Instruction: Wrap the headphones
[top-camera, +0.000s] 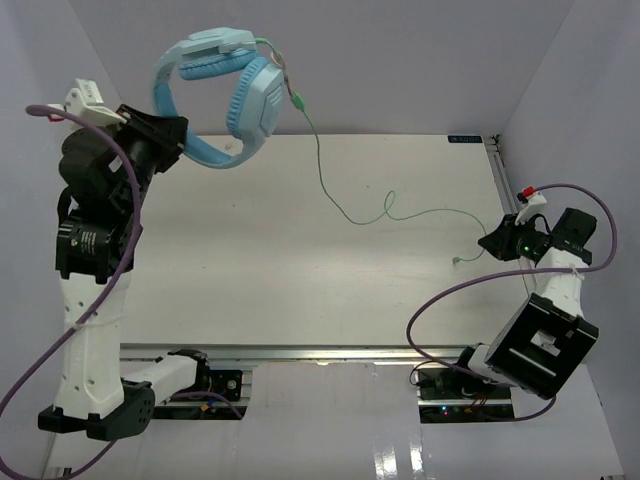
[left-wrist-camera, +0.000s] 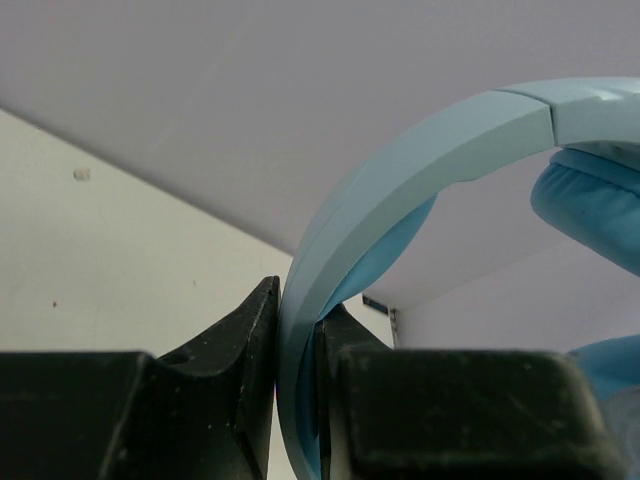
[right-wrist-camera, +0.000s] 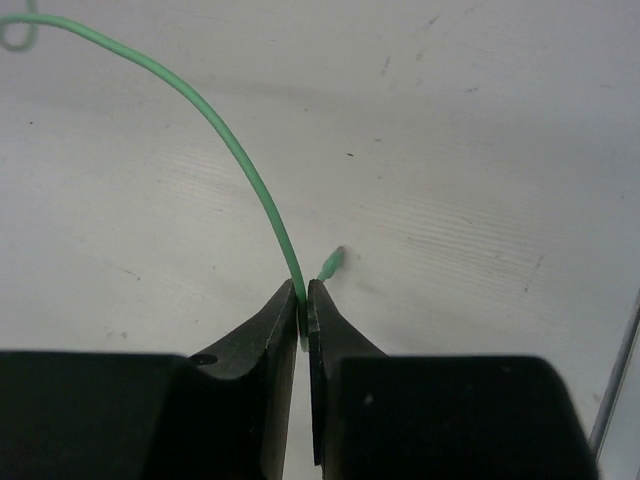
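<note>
The light blue headphones (top-camera: 225, 95) hang in the air over the table's back left corner. My left gripper (top-camera: 185, 135) is shut on their padded band (left-wrist-camera: 420, 150), which passes between the black fingers (left-wrist-camera: 298, 300). The thin pale-green cable (top-camera: 340, 205) drops from an earcup, loops across the table and runs right. Near the right edge, my right gripper (top-camera: 487, 243) is shut on the cable (right-wrist-camera: 230, 150) close to its end. In the right wrist view the cable is pinched at the fingertips (right-wrist-camera: 303, 295), and the small green plug (right-wrist-camera: 330, 265) sticks out just beyond them.
Thick purple robot cables (top-camera: 470, 290) loop beside both arms. A metal rail (top-camera: 330, 352) lines the table's near edge and another runs along the right edge (top-camera: 505, 180). White walls enclose the back and sides.
</note>
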